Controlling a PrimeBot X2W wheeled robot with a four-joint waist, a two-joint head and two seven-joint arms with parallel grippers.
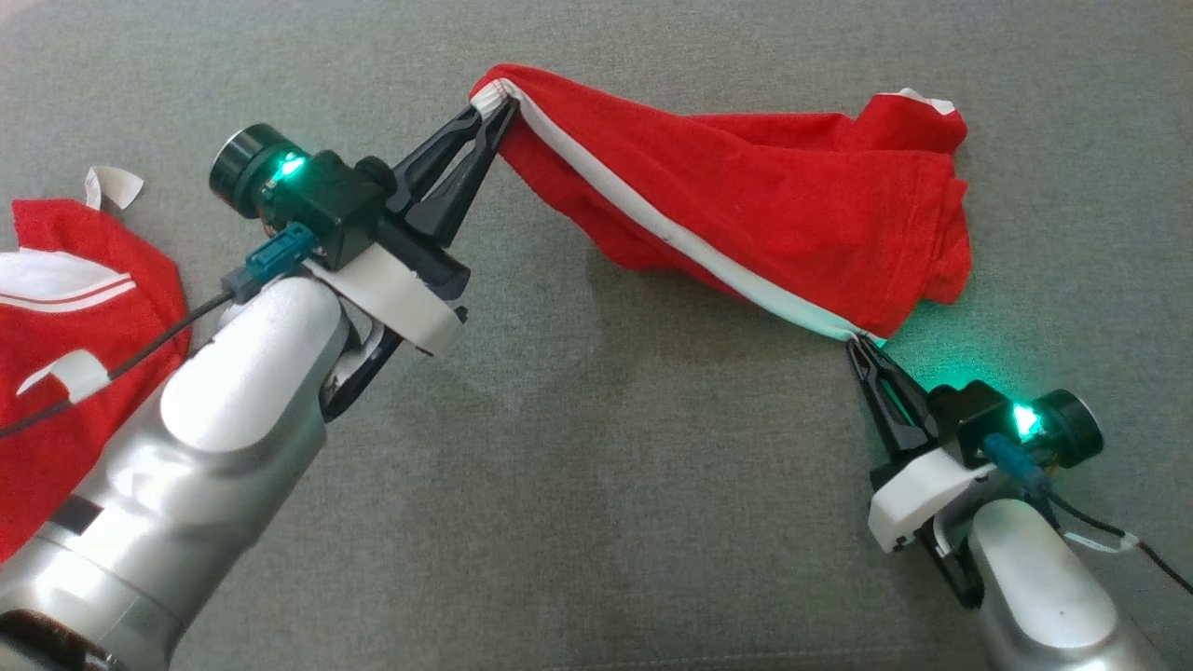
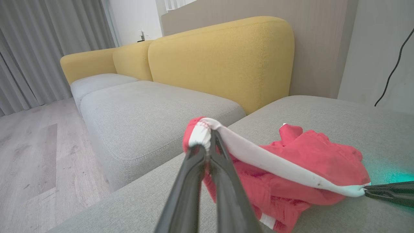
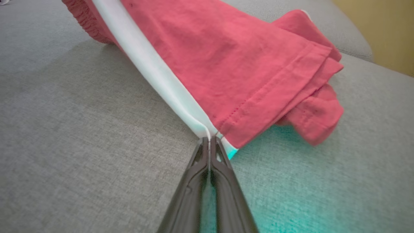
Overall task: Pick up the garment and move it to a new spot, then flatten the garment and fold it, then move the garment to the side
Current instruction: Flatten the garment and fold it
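A red garment [image 1: 774, 196] with a white side stripe is stretched between my two grippers over the grey cushion [image 1: 596, 485]. My left gripper [image 1: 494, 102] is shut on its gathered, elastic-looking end at the upper left, and that pinched end also shows in the left wrist view [image 2: 208, 137]. At the lower right, my right gripper [image 1: 857, 343] is shut on the hem corner where the white stripe ends, with the jaws pressed together on it [image 3: 209, 139]. The garment's bulk [image 2: 307, 155] sags in loose folds onto the cushion. Its far side [image 3: 226, 64] lies doubled over.
A red jersey [image 1: 65, 308] with white panels and striped trim lies at the left edge under my left forearm. Yellow sofa backrests [image 2: 220, 61] rise beyond the cushions. Wood floor [image 2: 32, 155] lies past the cushion's edge. A black cable [image 2: 391, 74] hangs on the wall.
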